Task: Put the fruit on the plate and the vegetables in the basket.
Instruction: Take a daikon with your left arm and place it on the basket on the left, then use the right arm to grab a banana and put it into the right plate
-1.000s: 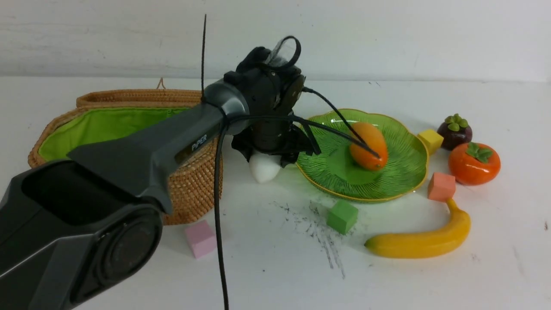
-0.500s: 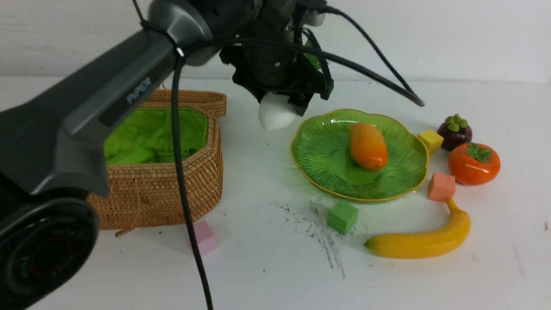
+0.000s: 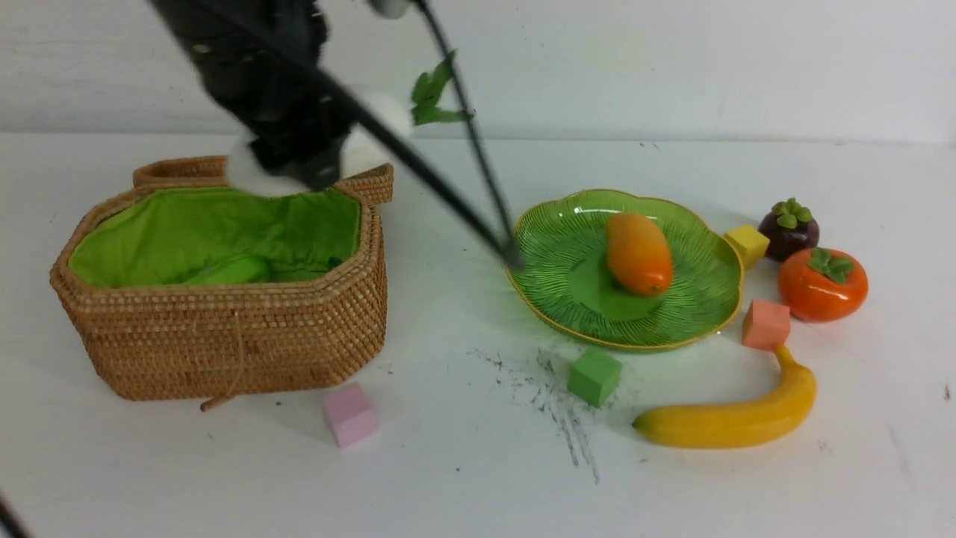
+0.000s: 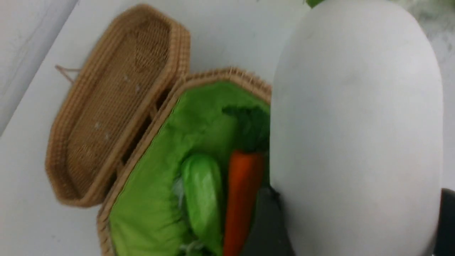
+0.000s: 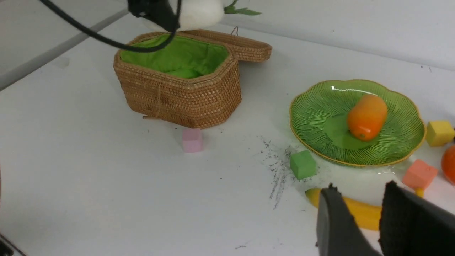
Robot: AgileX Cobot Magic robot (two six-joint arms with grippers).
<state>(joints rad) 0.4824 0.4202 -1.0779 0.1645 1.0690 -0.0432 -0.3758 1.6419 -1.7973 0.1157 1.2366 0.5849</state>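
My left gripper [image 3: 299, 161] is shut on the white radish [image 3: 366, 149] and holds it, blurred, above the back rim of the open basket [image 3: 224, 344]. In the left wrist view the radish [image 4: 355, 124] hangs over the green lining, where the cucumber [image 4: 202, 192] and carrot [image 4: 241, 199] lie. The mango [image 3: 638, 252] lies on the green plate [image 3: 694, 254]. The banana [image 3: 732, 418], persimmon [image 3: 821, 284] and mangosteen [image 3: 788, 228] sit on the table to the right. My right gripper [image 5: 359, 188] is open and empty short of the banana [image 5: 362, 213]; it is out of the front view.
Foam cubes lie loose on the table: pink [image 3: 349, 415] in front of the basket, green [image 3: 594, 373] in front of the plate, salmon [image 3: 765, 323] and yellow [image 3: 747, 243] at the plate's right. The basket lid [image 4: 117, 106] lies open behind it. Black cables hang across the plate's left edge.
My left gripper has lifted the radish from the table beside the plate and swung it left, to above the basket. The arm no longer blocks the front view.
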